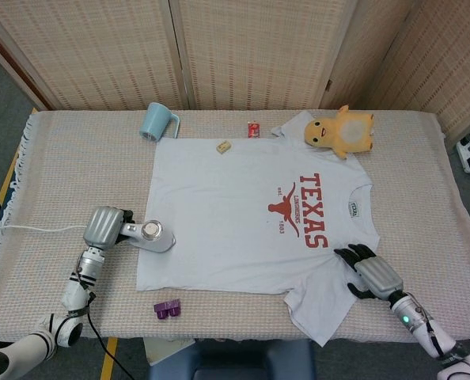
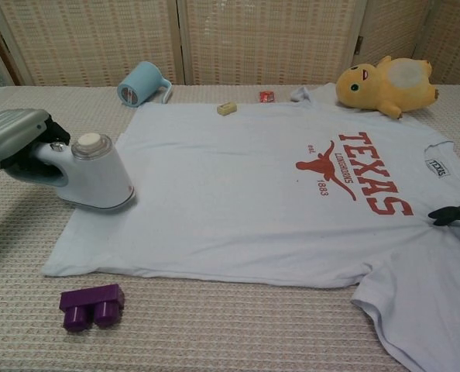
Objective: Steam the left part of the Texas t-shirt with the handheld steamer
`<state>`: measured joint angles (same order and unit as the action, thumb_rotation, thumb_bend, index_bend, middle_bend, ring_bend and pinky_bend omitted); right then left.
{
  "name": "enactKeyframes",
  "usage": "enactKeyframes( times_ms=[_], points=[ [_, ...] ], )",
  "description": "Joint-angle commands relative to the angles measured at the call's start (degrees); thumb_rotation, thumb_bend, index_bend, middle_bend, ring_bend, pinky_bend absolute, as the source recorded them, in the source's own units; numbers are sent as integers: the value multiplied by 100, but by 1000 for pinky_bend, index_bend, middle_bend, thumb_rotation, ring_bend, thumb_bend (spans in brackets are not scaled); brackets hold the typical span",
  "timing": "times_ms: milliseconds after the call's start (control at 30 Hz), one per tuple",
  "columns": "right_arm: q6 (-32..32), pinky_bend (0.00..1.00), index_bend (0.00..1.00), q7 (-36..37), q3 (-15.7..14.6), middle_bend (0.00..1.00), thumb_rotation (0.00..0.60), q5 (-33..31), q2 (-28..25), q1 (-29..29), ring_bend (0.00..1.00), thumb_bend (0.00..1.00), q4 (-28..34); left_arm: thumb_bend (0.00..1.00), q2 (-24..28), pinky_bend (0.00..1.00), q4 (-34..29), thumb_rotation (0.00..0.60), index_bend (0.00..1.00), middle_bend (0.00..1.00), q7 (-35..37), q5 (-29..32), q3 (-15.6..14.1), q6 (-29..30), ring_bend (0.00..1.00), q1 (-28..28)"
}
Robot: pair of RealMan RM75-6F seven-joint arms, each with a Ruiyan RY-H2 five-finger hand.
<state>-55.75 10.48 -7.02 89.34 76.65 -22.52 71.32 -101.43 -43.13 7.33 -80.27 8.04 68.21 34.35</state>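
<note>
The white Texas t-shirt (image 1: 243, 214) (image 2: 253, 194) lies flat on the woven table cover, red print toward its right half. My left hand (image 1: 104, 227) (image 2: 13, 139) grips the handle of the white handheld steamer (image 1: 152, 235) (image 2: 94, 174), whose base sits at the shirt's left hem edge. A white cord (image 1: 37, 229) trails left from it. My right hand (image 1: 371, 274) rests on the shirt's near-right sleeve area; only its dark fingertips (image 2: 451, 213) show in the chest view.
A light blue mug (image 1: 157, 122) (image 2: 139, 84) lies at the back left. A yellow plush toy (image 1: 342, 131) (image 2: 386, 78) sits on the shirt's far right. A small tan block (image 1: 223, 146), a small red item (image 1: 253, 129) and a purple block (image 1: 167, 309) (image 2: 90, 305) lie around.
</note>
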Motion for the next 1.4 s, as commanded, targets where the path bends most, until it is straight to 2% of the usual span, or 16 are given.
enactKeyframes(
  times_ms=[33, 100, 200, 333, 400, 533, 700, 833, 933, 1167, 1400],
  points=[
    [-24, 46, 15, -2, -12, 121, 564, 18, -28, 11, 0, 0, 36, 378, 116, 762, -124, 600, 960, 1000, 124, 100, 166, 86, 840, 2],
    [-28, 46, 15, 0, -29, 121, 559, 42, -67, 7, 0, 1, 92, 378, 193, 762, -353, 600, 960, 1000, 185, 128, 265, 129, 840, 35],
    [-2, 42, 13, 14, -46, 121, 531, 54, -117, -7, 0, 59, 146, 378, 271, 762, -731, 600, 960, 1000, 138, 104, 342, 146, 840, 124],
    [6, 38, 5, 139, -63, 121, 414, 70, -165, -15, 0, 225, 198, 378, 227, 762, -1080, 600, 959, 1000, -97, 24, 371, 100, 838, 298],
    [-12, 37, 3, 199, -78, 121, 385, 98, -183, -13, 0, 291, 208, 378, 128, 762, -1165, 600, 959, 1000, -193, 18, 396, 26, 838, 406],
    [-48, 35, 3, 299, -94, 121, 360, 128, -189, 1, 0, 504, 204, 378, -153, 762, -985, 600, 960, 1000, -385, 18, 414, -158, 838, 620],
    [-88, 32, 3, 385, -105, 121, 349, 155, -184, 15, 0, 646, 173, 384, -538, 762, -557, 600, 960, 1000, -466, 133, 423, -440, 839, 787],
    [-97, 30, 4, 445, -113, 121, 346, 170, -171, 17, 0, 764, 144, 392, -742, 762, -269, 600, 959, 1000, -464, 90, 307, -465, 838, 776],
    [-99, 29, 3, 478, -121, 121, 340, 187, -157, 17, 0, 798, 114, 393, -831, 762, -88, 600, 959, 1000, -442, 14, 173, -444, 839, 717],
    [-92, 29, 4, 510, -133, 121, 339, 201, -111, 16, 0, 801, 38, 392, -859, 762, 202, 600, 959, 1000, -319, -109, -101, -340, 838, 446],
    [-119, 29, 6, 487, -123, 121, 338, 189, -89, 32, 0, 800, 12, 392, -678, 762, 405, 600, 959, 1000, -102, -145, -198, -123, 838, 149]
  ],
)
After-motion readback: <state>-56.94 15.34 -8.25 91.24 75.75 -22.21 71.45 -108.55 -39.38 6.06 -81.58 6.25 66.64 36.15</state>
